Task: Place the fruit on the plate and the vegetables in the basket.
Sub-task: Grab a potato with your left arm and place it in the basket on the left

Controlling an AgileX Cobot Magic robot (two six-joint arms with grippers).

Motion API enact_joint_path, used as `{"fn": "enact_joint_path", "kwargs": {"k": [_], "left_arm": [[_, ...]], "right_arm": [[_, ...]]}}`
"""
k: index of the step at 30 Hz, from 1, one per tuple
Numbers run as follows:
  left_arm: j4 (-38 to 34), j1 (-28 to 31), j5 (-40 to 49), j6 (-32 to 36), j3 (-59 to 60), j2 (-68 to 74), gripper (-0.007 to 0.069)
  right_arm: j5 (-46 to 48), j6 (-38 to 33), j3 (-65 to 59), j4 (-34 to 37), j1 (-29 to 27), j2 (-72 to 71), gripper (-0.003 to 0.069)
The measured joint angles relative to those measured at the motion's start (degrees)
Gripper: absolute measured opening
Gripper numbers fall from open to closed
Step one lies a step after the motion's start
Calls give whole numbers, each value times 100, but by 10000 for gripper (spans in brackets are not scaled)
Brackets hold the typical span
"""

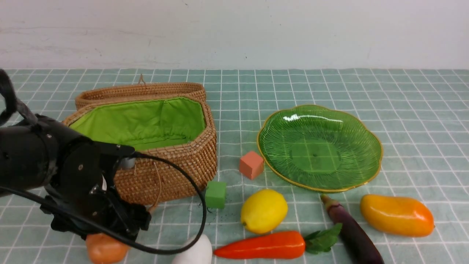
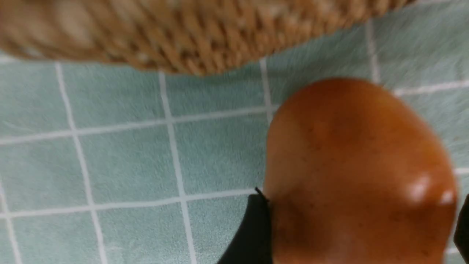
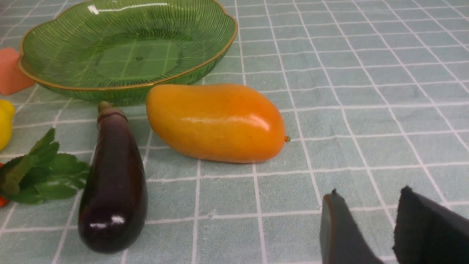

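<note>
left pincer (image 2: 357,234): open, one finger on each side of the potato (image 1: 106,250) | potato: on the tabletop (image 1: 403,95), near left, just on the near side of the basket (image 1: 183,161) | do: I squeeze its middle softly, then lift high over the rim

The left arm (image 1: 33,157) is matte black and rounded, with small bright screws (image 1: 79,167) and a grey metal stub (image 1: 126,162) at its three o'clock; black cables (image 1: 202,211) loop off it. The right fingers (image 3: 340,234) are dark wedges with ragged tips.
</note>
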State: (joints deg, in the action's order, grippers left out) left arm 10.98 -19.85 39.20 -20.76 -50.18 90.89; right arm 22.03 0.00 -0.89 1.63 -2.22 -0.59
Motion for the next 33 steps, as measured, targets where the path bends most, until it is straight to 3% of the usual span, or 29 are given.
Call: {"fn": "enact_joint_path", "kwargs": {"k": [7,33], "left_arm": [[-10,0,-25,-5,12,256,601],[-457,0,1115,-102,-730,-1524,599]], "right_arm": [[0,0,0,0,0,0,241],[0,0,0,0,0,0,241]]}}
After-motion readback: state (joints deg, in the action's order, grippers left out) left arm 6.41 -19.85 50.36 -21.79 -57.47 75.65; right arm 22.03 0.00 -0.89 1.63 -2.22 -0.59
